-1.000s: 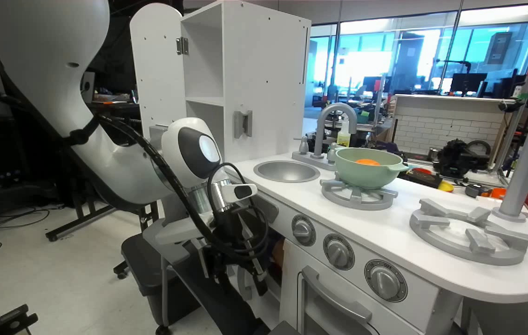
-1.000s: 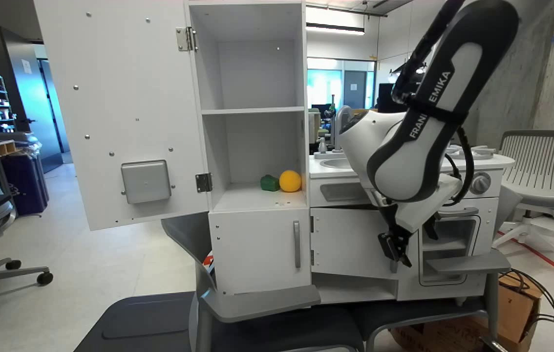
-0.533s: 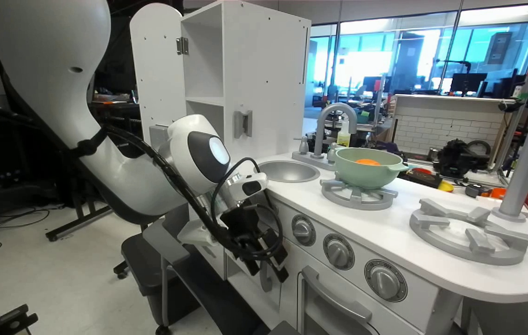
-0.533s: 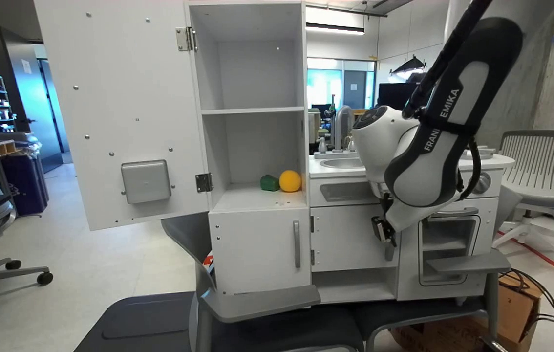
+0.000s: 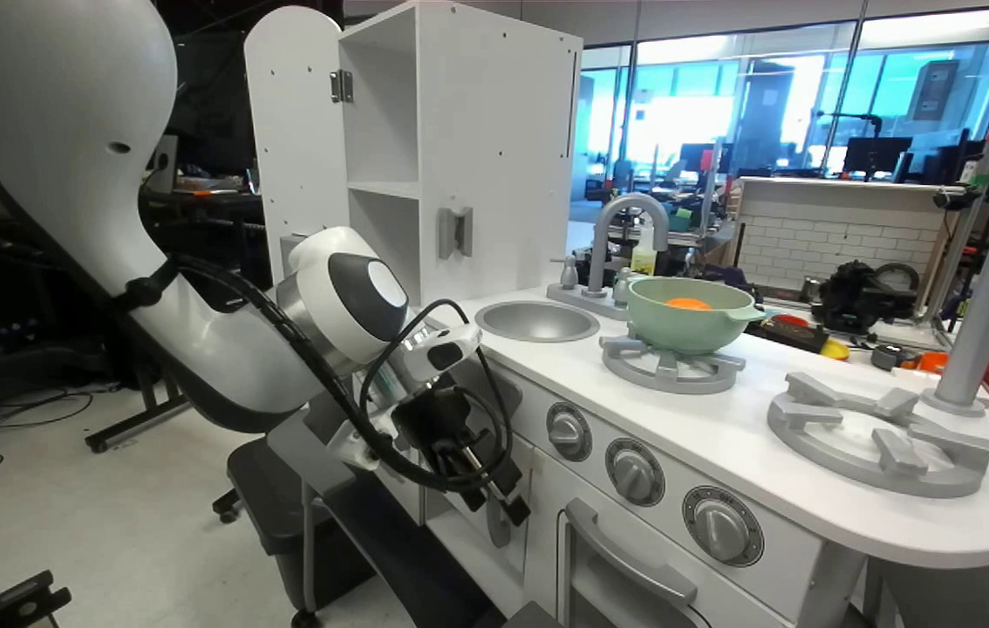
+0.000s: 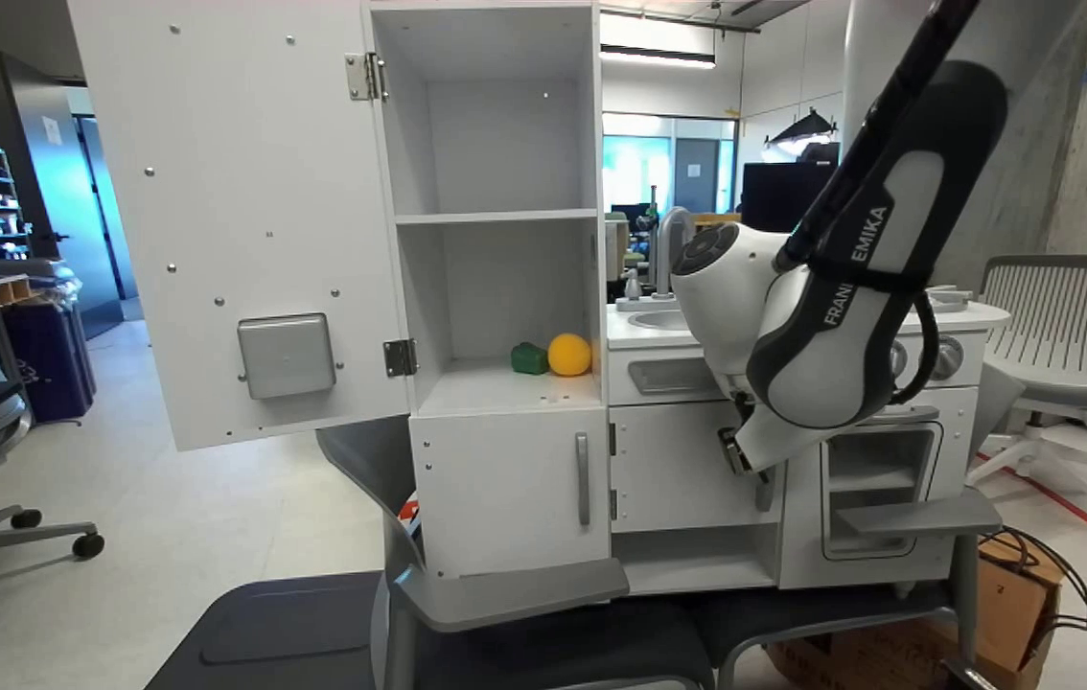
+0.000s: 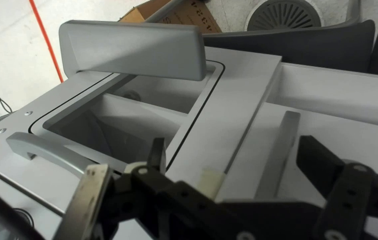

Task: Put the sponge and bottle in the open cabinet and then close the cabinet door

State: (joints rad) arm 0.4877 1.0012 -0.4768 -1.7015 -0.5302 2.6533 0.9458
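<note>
As the white toy kitchen [image 6: 618,379] fills much of both exterior views, we take our bearings from its table [image 5: 712,423]: below that table's front edge, between the tall cupboard [image 6: 515,297] and the oven [image 6: 879,475], sits the low cabinet [image 6: 697,565]. The cabinet door [image 6: 673,470] covers all but the bottom strip and looks flush with the front, so we judge the closing done or nearly so, though we cannot tell whether it is fully seated. We expect it to be light, stiff and easily swung on the hinges [image 6: 612,440] along its cupboard-side edge; a soft push near the opposite edge should serve, and the grey handle [image 7: 280,150] is the place to take hold. The gripper [image 7: 230,160] stands with its jaws spread wide and holds nothing; in the wrist view the handle appears between them, nearer one jaw, and the tips seem just off the door, but we cannot rule out a light touch. We make out a small bottle by the sink's tap but not the sponge in any view, and guess that the sponge lies behind the door; a yellow-orange ball [image 6: 569,355] rests in the tall cupboard, near the edge toward the sink [image 5: 538,323], and we doubt, without being certain, that it is the sponge.
</note>
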